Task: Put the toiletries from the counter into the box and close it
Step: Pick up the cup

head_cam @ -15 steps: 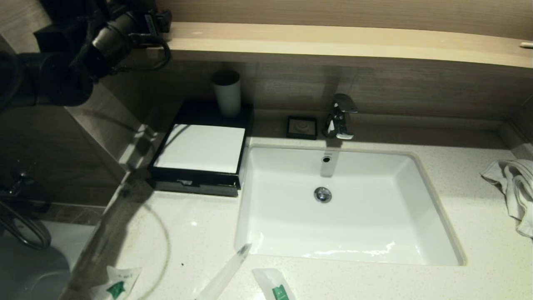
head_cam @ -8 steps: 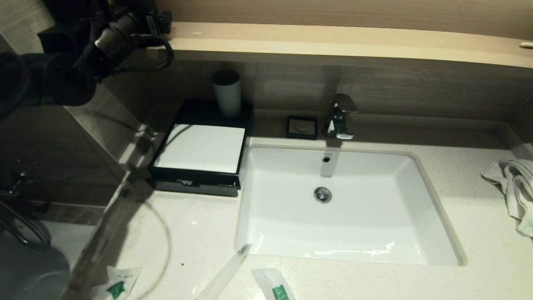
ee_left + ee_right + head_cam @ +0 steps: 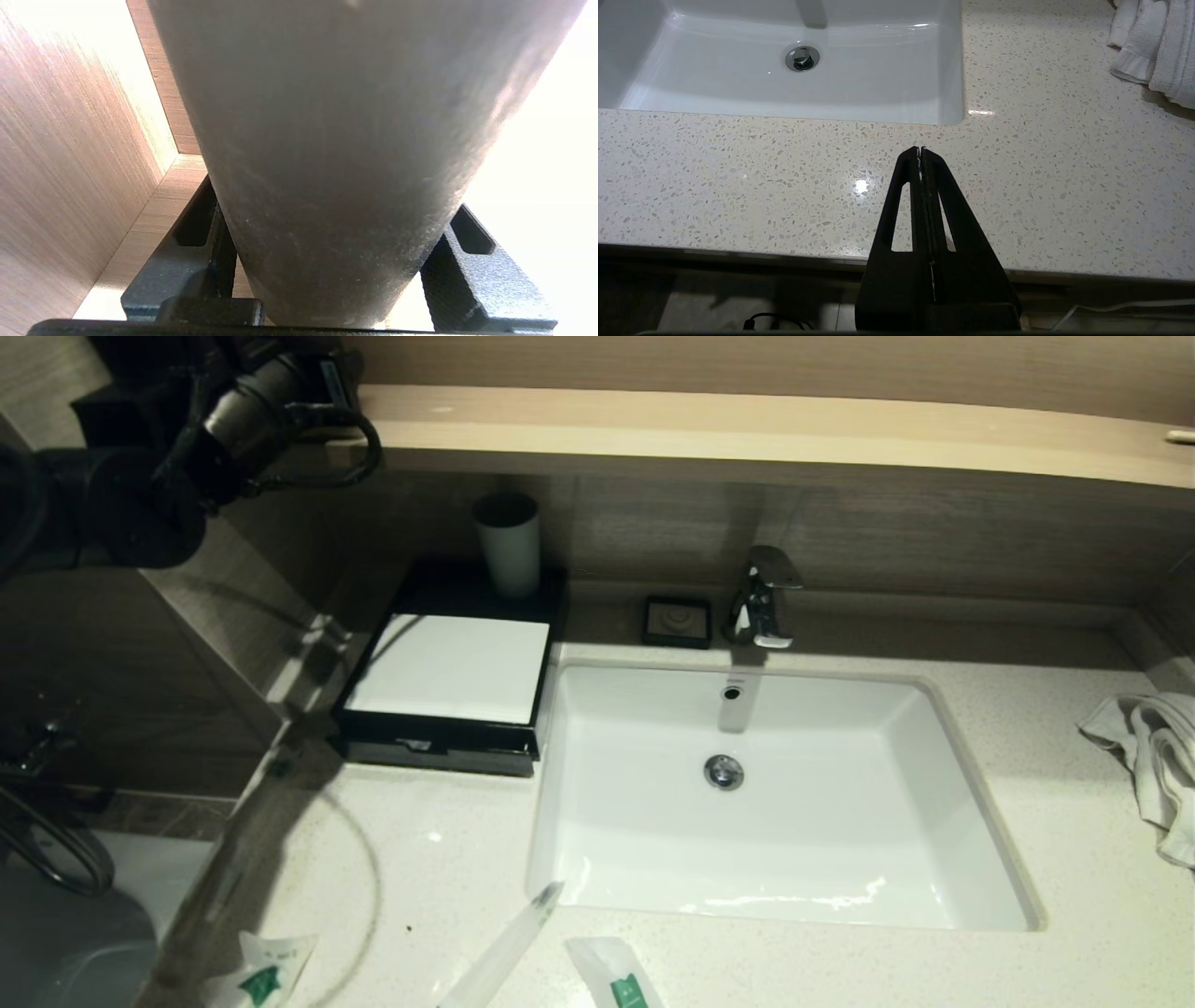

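1. Gripping a grey cup [image 3: 327,154] between its fingers [image 3: 187,270], the left gripper [image 3: 327,298] is up at the shelf [image 3: 747,425].
2. Right gripper [image 3: 920,151]: pressed shut, empty, over the counter [image 3: 738,177].
3. Box [image 3: 448,667] closed beside the sink [image 3: 934,784]; sachets [image 3: 266,975] at the counter's near edge.

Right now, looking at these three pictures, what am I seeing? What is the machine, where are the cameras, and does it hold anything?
It is a two-armed robot at a bathroom counter. The wide picture comes from its head, looking down; the other two come from cameras on its wrists. At the counter's near edge lie a green-labelled sachet, a long wrapped stick and a second sachet. Left of the sink sits a black box with a white top; a towel lies at the right. The left gripper is up by the wooden shelf, with a grey cup right before it; whether it grips I cannot tell. The right gripper hangs shut and empty above the counter's front edge.
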### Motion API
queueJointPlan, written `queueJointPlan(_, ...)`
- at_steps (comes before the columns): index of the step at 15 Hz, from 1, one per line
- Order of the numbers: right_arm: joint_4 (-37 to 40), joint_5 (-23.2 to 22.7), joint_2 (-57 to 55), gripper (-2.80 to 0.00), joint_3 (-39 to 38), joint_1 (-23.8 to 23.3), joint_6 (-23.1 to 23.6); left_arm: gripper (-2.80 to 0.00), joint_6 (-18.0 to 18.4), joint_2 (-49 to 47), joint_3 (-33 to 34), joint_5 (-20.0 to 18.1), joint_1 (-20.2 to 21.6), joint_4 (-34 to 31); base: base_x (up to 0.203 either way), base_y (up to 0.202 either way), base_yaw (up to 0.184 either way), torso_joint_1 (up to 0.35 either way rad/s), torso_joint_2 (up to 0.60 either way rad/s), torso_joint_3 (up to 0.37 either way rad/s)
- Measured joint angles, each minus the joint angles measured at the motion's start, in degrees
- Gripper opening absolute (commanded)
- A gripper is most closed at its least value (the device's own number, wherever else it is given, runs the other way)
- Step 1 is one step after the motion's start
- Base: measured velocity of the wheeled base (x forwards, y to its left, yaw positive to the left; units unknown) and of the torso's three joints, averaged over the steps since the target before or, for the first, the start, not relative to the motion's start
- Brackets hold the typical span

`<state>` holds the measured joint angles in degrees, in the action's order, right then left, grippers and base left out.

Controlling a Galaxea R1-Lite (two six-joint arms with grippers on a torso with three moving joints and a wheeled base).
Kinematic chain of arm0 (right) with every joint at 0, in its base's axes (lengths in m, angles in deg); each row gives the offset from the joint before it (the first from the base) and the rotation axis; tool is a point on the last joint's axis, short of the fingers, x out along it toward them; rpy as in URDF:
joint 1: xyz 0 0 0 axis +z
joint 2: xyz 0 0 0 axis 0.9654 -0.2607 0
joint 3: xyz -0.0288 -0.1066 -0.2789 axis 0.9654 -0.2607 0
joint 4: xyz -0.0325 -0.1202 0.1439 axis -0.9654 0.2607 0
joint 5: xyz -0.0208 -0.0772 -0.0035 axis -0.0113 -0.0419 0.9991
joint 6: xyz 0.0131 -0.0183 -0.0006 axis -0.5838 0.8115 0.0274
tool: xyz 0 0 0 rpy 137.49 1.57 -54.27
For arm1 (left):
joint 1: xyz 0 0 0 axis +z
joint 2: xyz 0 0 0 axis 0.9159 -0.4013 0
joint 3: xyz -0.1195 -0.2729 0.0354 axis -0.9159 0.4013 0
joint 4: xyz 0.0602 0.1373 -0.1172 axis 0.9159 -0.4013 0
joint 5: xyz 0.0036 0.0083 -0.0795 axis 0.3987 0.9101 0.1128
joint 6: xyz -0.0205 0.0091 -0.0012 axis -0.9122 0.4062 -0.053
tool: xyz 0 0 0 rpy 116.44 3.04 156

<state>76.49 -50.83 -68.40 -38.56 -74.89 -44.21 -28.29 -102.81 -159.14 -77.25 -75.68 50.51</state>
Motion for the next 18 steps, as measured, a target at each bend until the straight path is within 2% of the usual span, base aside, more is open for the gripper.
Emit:
queueJointPlan(7, 0.0, 0.0, 0.0, -2.8, 0.0, 0.0, 0.0, -2.8, -0.3, 1.7, 1.0, -0.1, -0.2, -0.2, 0.0, 0.0, 0.0, 0.0, 0.0, 0.0)
queueJointPlan(18, 0.0, 0.0, 0.0, -2.8, 0.0, 0.0, 0.0, -2.8, -1.7, 13.2, 15.5, -0.5, -1.5, -1.0, 0.0, 0.0, 0.0, 0.0, 0.0, 0.0)
